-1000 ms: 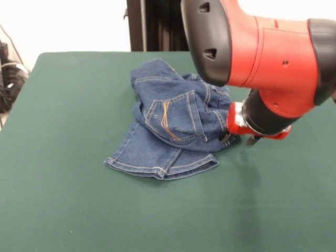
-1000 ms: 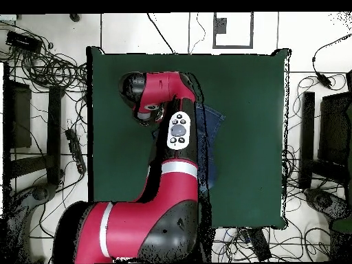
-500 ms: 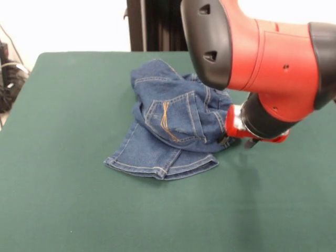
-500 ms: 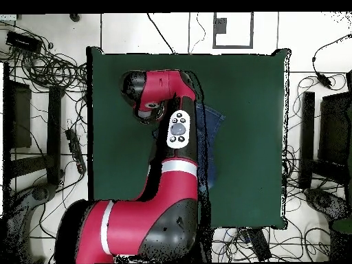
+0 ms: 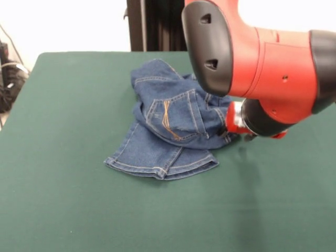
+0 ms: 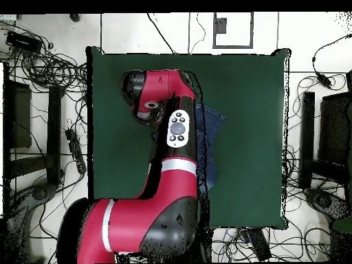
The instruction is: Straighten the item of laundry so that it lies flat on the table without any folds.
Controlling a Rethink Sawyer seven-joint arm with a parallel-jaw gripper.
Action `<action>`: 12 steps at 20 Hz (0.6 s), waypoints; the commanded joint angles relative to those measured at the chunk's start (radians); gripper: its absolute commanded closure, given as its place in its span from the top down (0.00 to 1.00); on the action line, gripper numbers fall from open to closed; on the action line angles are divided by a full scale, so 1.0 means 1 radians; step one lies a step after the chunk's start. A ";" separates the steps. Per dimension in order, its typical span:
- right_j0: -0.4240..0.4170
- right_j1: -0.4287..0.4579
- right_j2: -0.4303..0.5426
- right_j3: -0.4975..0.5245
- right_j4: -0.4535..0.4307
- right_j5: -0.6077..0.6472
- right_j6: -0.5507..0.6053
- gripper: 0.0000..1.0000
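Note:
The blue denim jeans [image 5: 173, 126] lie crumpled near the middle of the dark green table [image 5: 63, 131]. The waist part is folded over the legs, with a stitched back pocket facing up and the leg hems towards the front. The red and black arm comes down at the right. My gripper [image 5: 242, 135] sits low at the jeans' right edge, mostly hidden behind the wrist. In the overhead view the arm covers most of the jeans [image 6: 210, 130] on the table [image 6: 254, 103] and hides the gripper.
The black pedestal column [image 5: 152, 26] stands at the table's far side. Cables [image 5: 8, 79] lie off the table's left edge. In the overhead view, cables and equipment [image 6: 41, 69] ring the table.
The wrist and gripper have barely moved at the jeans' right edge. The cloth there has bunched a little. The rest of the jeans has not moved.

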 commanded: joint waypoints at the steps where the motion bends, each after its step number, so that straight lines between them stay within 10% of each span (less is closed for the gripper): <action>1: 0.045 -0.099 0.079 0.144 0.058 0.080 0.156 1.00; 6: 0.064 -0.240 0.067 0.325 0.065 0.048 0.130 1.00; 12: 0.048 -0.175 0.096 0.293 0.050 0.021 0.130 1.00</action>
